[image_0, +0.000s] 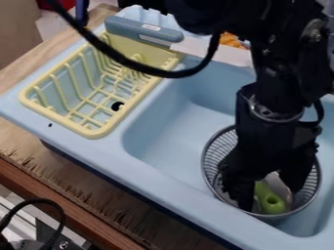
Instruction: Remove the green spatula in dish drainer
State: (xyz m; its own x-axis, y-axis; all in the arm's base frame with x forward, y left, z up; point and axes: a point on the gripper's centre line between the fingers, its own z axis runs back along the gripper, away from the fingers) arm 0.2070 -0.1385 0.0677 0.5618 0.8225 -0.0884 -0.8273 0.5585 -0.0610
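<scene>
Straddling the green spatula (269, 199), the claw (271, 196) is held with fingers apart, seemingly so the handle can be pinched; the spatula is contained by the mesh basket (219, 149), beside the sink (163, 180)'s near edge.

Green spatula (266, 189) partly hidden by gripper (272, 197); strainer (215, 158) covered at far rim. Arm (281, 63) cut off by top edge, sink (173, 132) by right. 1 far orange item (231, 40) partly blocked, can't be identified.

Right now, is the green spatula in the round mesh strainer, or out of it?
In. The green spatula shows its holed end inside the rim of the mesh strainer, which sits in the blue sink.
</scene>
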